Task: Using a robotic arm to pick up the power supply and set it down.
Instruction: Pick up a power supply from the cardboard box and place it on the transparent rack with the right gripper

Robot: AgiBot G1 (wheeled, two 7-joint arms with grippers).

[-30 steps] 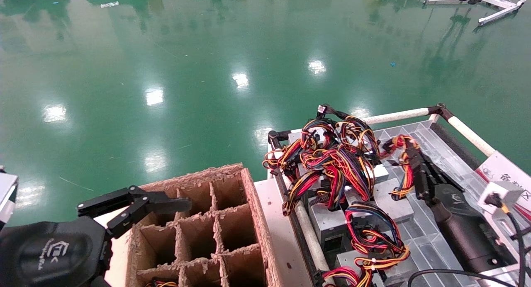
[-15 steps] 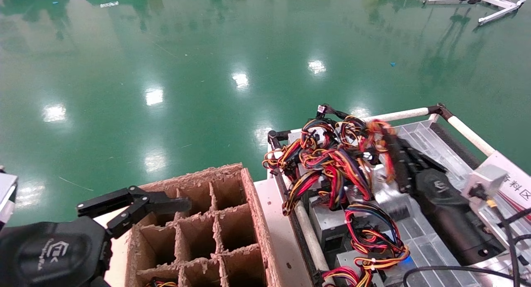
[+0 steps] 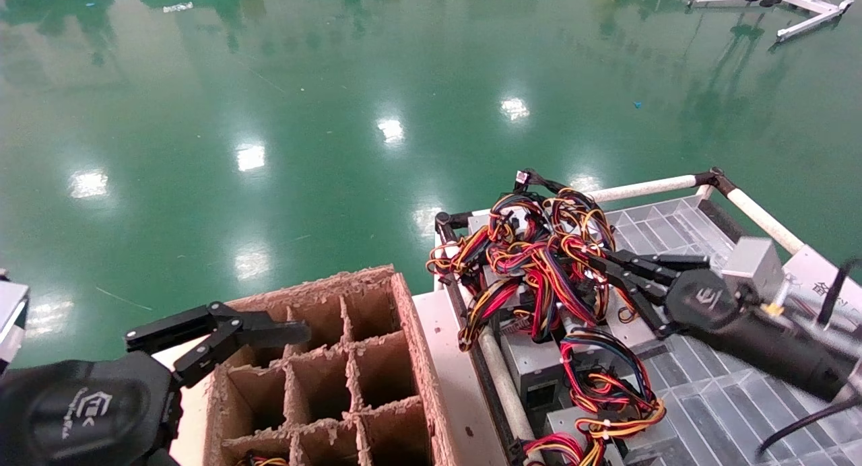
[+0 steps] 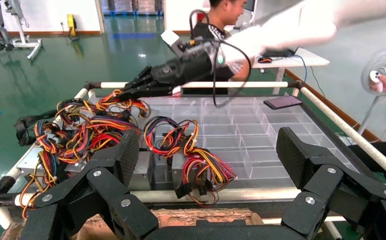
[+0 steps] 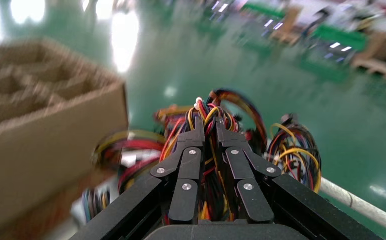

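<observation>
Green floor; right tool [image 3: 592,267] logo unreadable.

The robotic arm [image 3: 761,331] reaches across the tray, its black right gripper [image 3: 596,264] pinched on the red, yellow and black wire bundle [image 5: 208,117] of a grey power supply [image 3: 532,355] (1 of several alike), whose metal box lies among tangled neighbours.
</observation>
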